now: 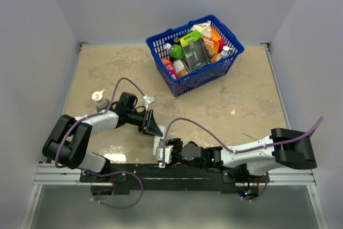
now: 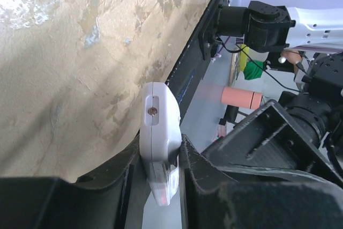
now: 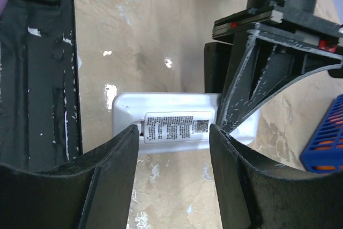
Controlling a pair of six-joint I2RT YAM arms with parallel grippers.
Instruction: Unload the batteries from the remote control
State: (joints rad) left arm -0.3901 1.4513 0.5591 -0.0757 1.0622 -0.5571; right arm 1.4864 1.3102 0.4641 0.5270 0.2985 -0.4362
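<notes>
Left fingers point(image 2: 199, 171) clamp slim white plastic remote control point(image 2: 158, 127) at near edge of counter point(image 1: 241, 105), right fingers point(image 3: 110, 172) open over it. Batteries unseen, likely inside: right must dig them out

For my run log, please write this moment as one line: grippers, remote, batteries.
left gripper: shut on remote control | right gripper: open, astride it | batteries: not visible

Tabletop point(image 1: 241, 111) lies open between the far basket point(image 1: 185, 81), the left-side bottle point(image 1: 99, 100) and the left claw point(image 1: 155, 130).
</notes>
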